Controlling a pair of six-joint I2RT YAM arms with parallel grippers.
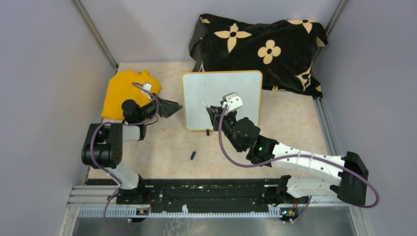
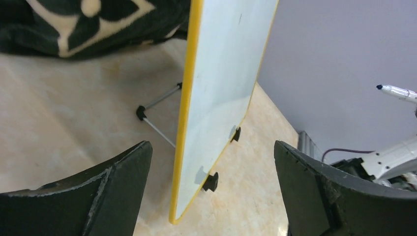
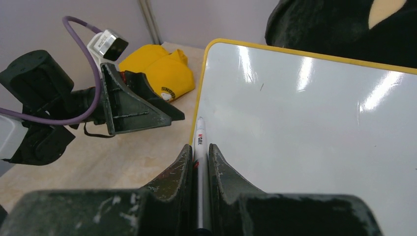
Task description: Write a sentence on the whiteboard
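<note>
The whiteboard (image 1: 221, 93) stands tilted on small black feet mid-table, its yellow-rimmed face (image 3: 305, 128) blank but for a tiny dark mark; no sentence shows on it. My left gripper (image 1: 177, 106) is open right at the board's left edge; in the left wrist view the wide jaws (image 2: 212, 147) straddle the board's lower corner (image 2: 221, 88) without touching it. My right gripper (image 3: 199, 146) is shut on a white marker (image 3: 199, 135), whose tip points at the board's left rim. From the left wrist view the marker (image 2: 398, 92) hangs off the surface.
A black flowered cloth (image 1: 260, 49) lies bunched behind the board. A yellow cloth (image 1: 125, 93) sits at the far left beside the left arm. A small dark blue cap (image 1: 193, 156) lies on the beige tabletop in front. Grey walls close in both sides.
</note>
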